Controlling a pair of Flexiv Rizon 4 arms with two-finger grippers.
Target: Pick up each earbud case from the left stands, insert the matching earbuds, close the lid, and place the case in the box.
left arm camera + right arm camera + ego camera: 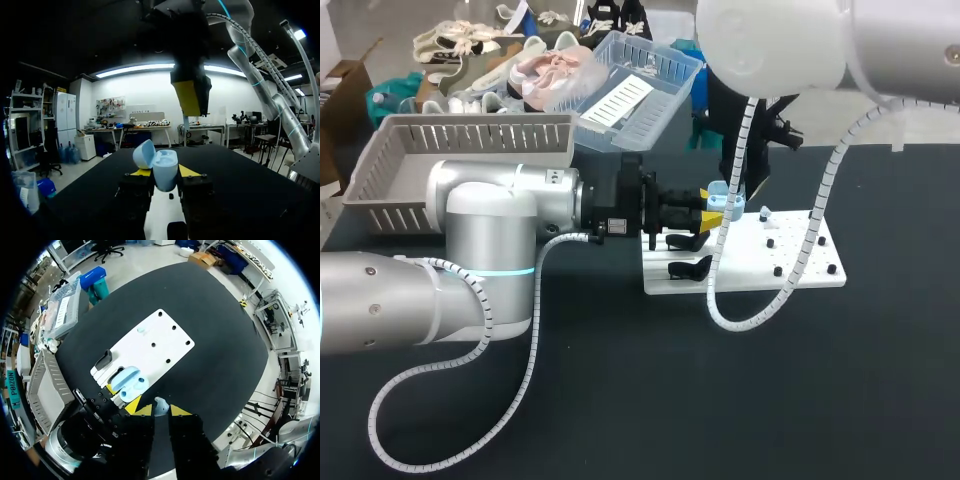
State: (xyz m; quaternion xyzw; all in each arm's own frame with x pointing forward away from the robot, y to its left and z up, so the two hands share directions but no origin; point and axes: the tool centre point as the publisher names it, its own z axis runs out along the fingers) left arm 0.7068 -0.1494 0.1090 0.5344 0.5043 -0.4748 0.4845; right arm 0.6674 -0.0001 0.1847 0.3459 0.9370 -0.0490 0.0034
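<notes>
Left jaws: The left gripper (165,172) is partly open. Its two yellow tips press the blue case (165,176) from both sides, so it has a firm hold of it.
Right jaws: The right gripper (160,410) is almost closed. A tiny pale blue earbud (161,404) is pinched between its yellow tips.
Where the case is: It is up in the air in the left gripper, over the near-left edge of the white board (155,347). Its lid (144,153) is flipped open.
Where the earbud is: It hangs right above the open case and is not in it yet.
Only in the left wrist view: You look at the case from the side. The right gripper comes down from above it, and one of its yellow tips shows.
Only in the right wrist view: You look straight down into the open case. A black stand (103,359) sits on the board near it. One more small pale thing (141,330) lies further along the board.
Only in the head view: Both arms show in part. The grey basket (460,150) sits behind the left arm.
Hard to see: In the head view the right arm's cable hides only a narrow strip of the case, and the earbud is hard to make out. In the left wrist view the earbud is only a thin pale sliver under the yellow tip. I cannot tell what the small pale thing on the board is.
</notes>
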